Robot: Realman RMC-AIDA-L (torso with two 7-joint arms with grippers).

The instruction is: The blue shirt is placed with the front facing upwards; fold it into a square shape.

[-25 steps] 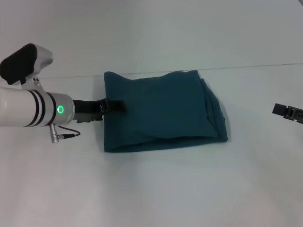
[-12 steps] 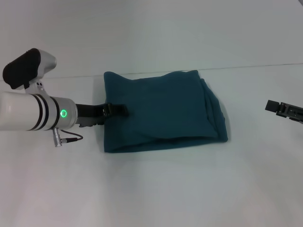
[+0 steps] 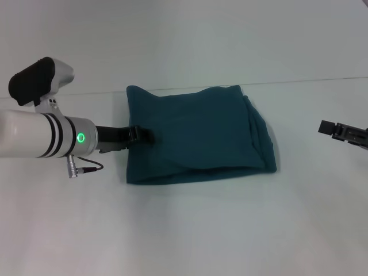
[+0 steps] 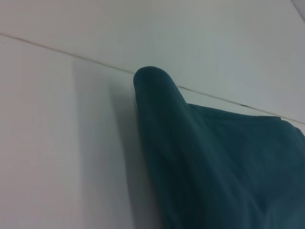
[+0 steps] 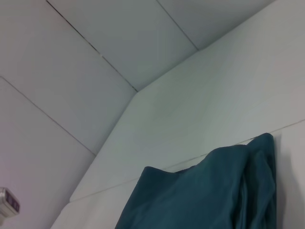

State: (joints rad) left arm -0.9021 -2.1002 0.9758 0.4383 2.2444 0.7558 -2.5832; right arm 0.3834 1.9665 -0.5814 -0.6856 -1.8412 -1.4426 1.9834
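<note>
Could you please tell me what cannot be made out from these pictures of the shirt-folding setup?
- Left hand: in the head view its dark tips merge with the blue shirt; open or shut is unclear, and the left wrist view shows no fingers.
- Right hand: cut off by the head view's right edge; finger state unclear.
- Shirt's chest and collar: hidden inside the folds in every view.
- Shirt's near part: cut off by the frame edge in both wrist views.
</note>
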